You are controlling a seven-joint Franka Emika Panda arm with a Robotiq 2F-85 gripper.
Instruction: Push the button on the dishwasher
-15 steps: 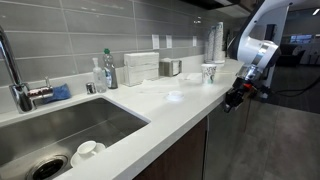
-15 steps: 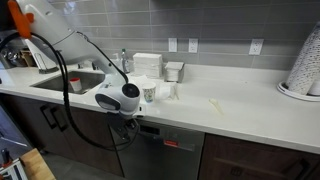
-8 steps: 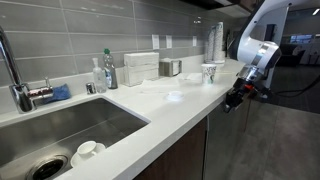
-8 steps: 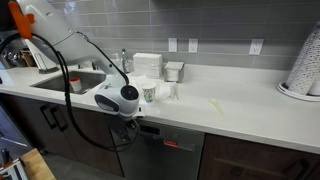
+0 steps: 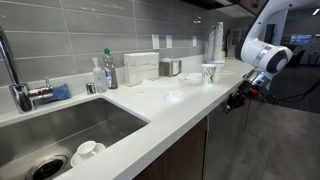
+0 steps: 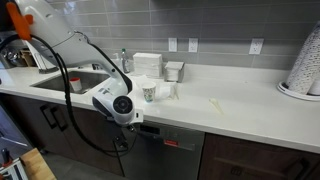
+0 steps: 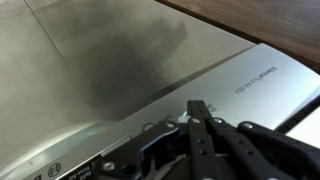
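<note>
The dishwasher point(image 6: 172, 158) is a dark grey front under the white countertop point(image 6: 230, 115), with a small red light on its top strip. In the wrist view its brushed metal panel point(image 7: 110, 60) fills the frame, with a pale control strip carrying small print point(image 7: 250, 75). My gripper point(image 7: 197, 106) is shut and empty, its fingertips together and pointing at the top strip, very close to it. In both exterior views the gripper point(image 6: 137, 127) point(image 5: 238, 98) sits just below the counter edge at the dishwasher's top edge. I cannot pick out the button itself.
A sink point(image 5: 60, 130) with a faucet, soap bottles, napkin boxes point(image 5: 140, 66) and a paper cup point(image 6: 149, 93) stand on the counter. A stack of cups point(image 6: 305, 65) stands at the far end. Dark cabinet doors point(image 6: 50, 125) flank the dishwasher.
The wrist has turned: its white housing swung down and outward while the fingertips stayed by the dishwasher's top edge. Nothing else has moved.
</note>
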